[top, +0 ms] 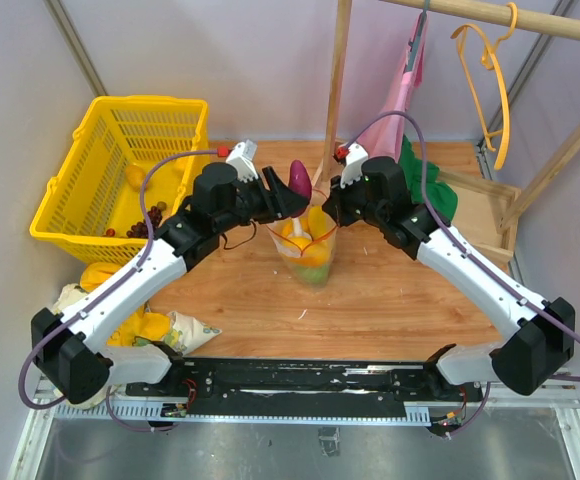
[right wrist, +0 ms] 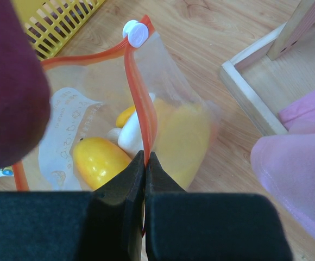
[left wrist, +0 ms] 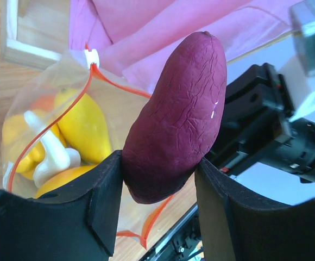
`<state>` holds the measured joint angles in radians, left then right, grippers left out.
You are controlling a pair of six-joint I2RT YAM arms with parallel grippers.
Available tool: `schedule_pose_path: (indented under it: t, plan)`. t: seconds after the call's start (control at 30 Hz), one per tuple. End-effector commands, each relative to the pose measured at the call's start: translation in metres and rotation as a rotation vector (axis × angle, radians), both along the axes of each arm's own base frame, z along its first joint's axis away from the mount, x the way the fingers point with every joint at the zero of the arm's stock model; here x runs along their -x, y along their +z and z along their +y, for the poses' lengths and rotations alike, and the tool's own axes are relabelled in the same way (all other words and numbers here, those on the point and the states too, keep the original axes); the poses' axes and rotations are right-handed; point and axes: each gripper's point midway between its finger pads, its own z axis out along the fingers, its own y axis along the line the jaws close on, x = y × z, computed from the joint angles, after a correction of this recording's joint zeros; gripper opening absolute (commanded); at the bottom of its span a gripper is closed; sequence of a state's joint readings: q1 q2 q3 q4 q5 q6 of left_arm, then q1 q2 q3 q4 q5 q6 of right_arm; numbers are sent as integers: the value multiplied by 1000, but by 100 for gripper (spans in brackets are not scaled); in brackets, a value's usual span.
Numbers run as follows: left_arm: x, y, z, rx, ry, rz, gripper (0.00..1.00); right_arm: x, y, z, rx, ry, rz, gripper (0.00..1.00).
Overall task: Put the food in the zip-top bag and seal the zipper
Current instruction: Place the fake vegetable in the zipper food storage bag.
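Note:
My left gripper (left wrist: 157, 174) is shut on a purple toy sweet potato (left wrist: 176, 117), held just above the open mouth of the clear zip-top bag (top: 310, 255). The potato also shows in the top view (top: 298, 180) and at the left of the right wrist view (right wrist: 8, 87). My right gripper (right wrist: 145, 159) is shut on the orange-red zipper (right wrist: 141, 103), holding that edge of the bag up; its white slider (right wrist: 135, 32) sits at the far end. Yellow and orange toy fruits (right wrist: 95, 160) and a white piece lie inside the bag.
A yellow mesh basket (top: 120, 170) with small food items stands at the back left. Printed snack packets (top: 165, 328) lie at the near left. A wooden rack post (top: 338, 80), pink cloth (top: 405, 85) and green cloth (top: 440, 195) are behind the bag.

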<state>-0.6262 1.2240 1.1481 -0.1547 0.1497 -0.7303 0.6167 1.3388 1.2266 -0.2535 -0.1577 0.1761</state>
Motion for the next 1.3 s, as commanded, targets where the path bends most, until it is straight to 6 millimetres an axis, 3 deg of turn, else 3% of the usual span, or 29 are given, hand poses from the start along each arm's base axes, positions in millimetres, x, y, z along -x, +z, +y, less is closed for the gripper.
schedule_pose_path:
  t: [0.0,0.2,0.43,0.87,1.03,1.27]
  plan:
    - [-8,-13,-9,7,36,8,19,2,14,-2,-35,5,-37,1]
    - [-4,-39,-19,-21,24,63,25,1,14,-2,-35,4,-38,1]
    - [6,-58,-17,-56,21,103,45,1,14,-2,-33,1,-38,1]
    - [11,-39,-6,-102,26,54,72,1,14,-2,-36,2,-35,1]
    - [12,-34,-3,-126,17,39,74,1,14,-1,-35,3,-33,1]
    - [8,-26,27,-284,104,10,76,1,15,-3,-33,0,-39,1]
